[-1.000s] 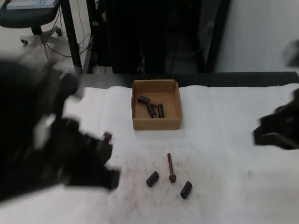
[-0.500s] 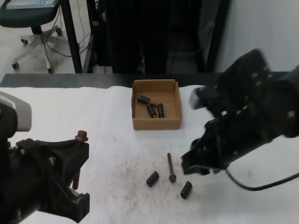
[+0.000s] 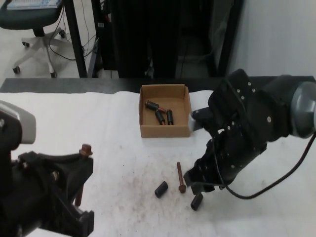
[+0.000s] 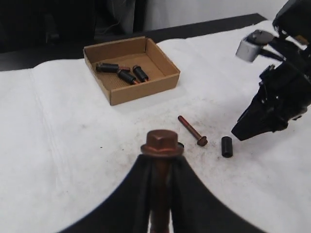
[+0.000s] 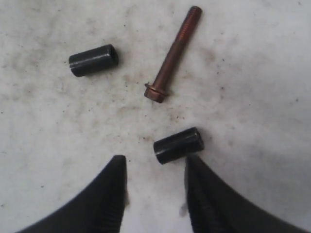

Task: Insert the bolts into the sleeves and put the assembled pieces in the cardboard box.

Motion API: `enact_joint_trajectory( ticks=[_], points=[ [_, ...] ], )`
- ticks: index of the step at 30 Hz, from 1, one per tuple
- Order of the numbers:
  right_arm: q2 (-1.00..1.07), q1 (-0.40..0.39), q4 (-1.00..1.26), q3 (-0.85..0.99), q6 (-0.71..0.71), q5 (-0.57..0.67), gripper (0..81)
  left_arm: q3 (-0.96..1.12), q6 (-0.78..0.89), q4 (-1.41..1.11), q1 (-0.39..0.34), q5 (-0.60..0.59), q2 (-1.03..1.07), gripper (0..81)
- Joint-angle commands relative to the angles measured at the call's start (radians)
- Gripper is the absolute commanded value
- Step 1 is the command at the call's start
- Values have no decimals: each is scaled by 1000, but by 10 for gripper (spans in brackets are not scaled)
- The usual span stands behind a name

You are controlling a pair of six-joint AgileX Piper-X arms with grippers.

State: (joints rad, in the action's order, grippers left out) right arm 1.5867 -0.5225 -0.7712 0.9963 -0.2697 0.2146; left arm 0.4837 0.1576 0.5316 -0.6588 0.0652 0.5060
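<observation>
My left gripper (image 4: 161,165) is shut on a copper bolt (image 4: 162,144), held upright with its hex head on top; in the high view it stands at the near left (image 3: 81,173). My right gripper (image 5: 154,167) hangs open just above the cloth. A black sleeve (image 5: 178,144) lies close in front of its fingertips, nearer one of them. A second sleeve (image 5: 93,60) and a loose copper bolt (image 5: 172,53) lie a little beyond. The cardboard box (image 3: 165,131) at the middle back holds several assembled pieces (image 3: 159,112).
White cloth (image 3: 113,123) covers the bench, stained around the loose parts. The bench's dark back edge (image 3: 74,85) runs behind the box, with an office chair (image 3: 34,29) and dark frames beyond. Open cloth lies to the left and right of the box.
The right arm swung in from the right edge and came down over the loose sleeves and bolt. The left arm, blurred at first, settled at the near left with the bolt held upright.
</observation>
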Motion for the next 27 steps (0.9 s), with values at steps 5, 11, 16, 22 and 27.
enact_joint_trajectory(
  ticks=[5, 11, 16, 22, 27],
  points=[
    [-5, 10, -57, 10, -166, 70, 378, 1, 7, 40, 2, 9, -5, 2],
    [-5, 10, -50, 10, -334, -48, 378, 1, 7, 40, 2, 9, -5, 2],
    [4, 10, 14, 10, -570, -66, 378, 1, 7, 40, 2, 9, -5, 2],
    [36, -1, 23, 10, -682, -40, 328, 3, 7, 41, 2, 1, -5, 2],
    [71, -19, 2, 10, -682, -47, 316, 3, 7, 41, 2, 1, -5, 2]
  ],
)
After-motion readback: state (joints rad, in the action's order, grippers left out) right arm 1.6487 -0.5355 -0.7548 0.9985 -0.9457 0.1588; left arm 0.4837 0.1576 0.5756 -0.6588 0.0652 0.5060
